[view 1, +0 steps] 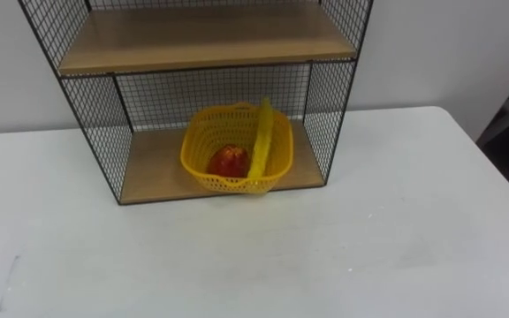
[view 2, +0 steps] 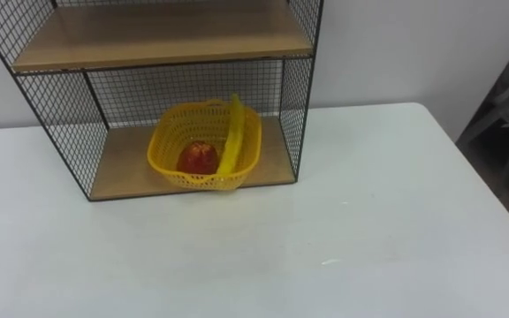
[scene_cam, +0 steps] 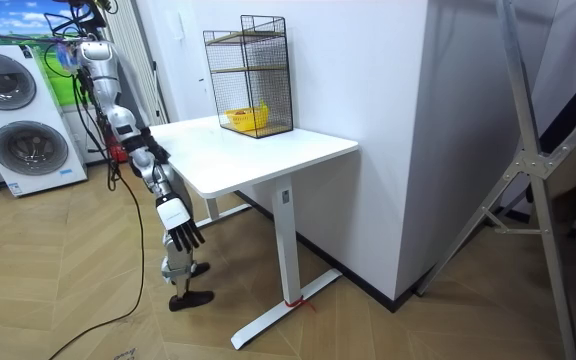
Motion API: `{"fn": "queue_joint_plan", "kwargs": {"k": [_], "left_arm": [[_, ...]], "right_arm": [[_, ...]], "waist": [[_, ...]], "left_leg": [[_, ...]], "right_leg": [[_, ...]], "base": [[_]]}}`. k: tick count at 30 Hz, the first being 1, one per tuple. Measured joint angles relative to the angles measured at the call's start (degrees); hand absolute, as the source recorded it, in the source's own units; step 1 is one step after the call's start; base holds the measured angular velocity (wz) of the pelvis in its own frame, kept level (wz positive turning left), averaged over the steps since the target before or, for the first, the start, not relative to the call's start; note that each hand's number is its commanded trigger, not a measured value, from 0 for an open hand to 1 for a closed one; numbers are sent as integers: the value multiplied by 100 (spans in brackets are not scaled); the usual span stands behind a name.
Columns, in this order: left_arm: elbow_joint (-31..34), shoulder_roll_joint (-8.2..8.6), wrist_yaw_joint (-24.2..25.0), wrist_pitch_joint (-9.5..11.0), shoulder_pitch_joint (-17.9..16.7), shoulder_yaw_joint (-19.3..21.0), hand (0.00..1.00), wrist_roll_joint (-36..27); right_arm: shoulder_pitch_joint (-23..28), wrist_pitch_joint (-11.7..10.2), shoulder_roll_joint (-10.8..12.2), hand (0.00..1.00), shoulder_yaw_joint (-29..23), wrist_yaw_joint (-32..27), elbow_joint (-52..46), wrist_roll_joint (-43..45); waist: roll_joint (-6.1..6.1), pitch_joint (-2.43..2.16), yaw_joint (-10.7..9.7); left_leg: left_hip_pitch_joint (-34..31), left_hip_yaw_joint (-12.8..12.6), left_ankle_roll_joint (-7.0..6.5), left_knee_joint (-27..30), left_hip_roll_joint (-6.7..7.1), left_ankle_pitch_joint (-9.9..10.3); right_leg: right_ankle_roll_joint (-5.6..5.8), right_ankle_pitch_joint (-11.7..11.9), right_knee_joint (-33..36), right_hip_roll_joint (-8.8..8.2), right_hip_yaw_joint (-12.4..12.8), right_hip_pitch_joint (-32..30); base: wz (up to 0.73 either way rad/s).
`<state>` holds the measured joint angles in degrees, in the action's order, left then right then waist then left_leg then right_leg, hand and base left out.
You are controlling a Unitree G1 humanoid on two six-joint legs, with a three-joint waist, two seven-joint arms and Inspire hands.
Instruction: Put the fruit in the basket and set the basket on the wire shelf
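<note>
A yellow mesh basket (view 1: 237,148) stands on the lower wooden board of the black wire shelf (view 1: 329,106), right of the middle, its front just over the board's edge. A long yellow fruit leans in the basket's right part. A red fruit (view 1: 228,161) lies inside it. The same basket (view 2: 204,146) and fruit (view 2: 198,157) appear in the right eye view. In the room view I stand at the table's left end, and my right hand (scene_cam: 181,232) hangs low beside the table, far from the basket (scene_cam: 247,118), fingers straight and holding nothing.
The shelf stands at the back of a white table (view 1: 396,230), against the wall. Its upper wooden board (view 1: 201,40) is bare. In the room view, two washing machines (scene_cam: 23,120) stand behind me and a metal stand (scene_cam: 528,170) is at the right.
</note>
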<state>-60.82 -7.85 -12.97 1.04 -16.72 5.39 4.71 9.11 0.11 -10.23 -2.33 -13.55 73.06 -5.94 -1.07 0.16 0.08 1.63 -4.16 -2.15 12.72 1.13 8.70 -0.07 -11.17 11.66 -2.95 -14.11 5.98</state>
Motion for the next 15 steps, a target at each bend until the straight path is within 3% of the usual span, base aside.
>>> {"fn": "queue_joint_plan", "kwargs": {"k": [9,15], "left_arm": [[-7,-2,18,-112,23,-160,0,-6],[-152,-1,292,-246,11,-222,0,-57]], "right_arm": [[-3,0,49,0,120,5,-4,187],[-3,20,52,0,119,242,-5,229]], "waist": [[3,3,3],[1,4,7]], "left_leg": [[1,0,0,-2,1,0],[18,-37,0,-8,-11,1]], "right_leg": [[10,7,-4,1,-4,8],[4,4,-1,3,5,14]], "base": [[0],[-1]]}}
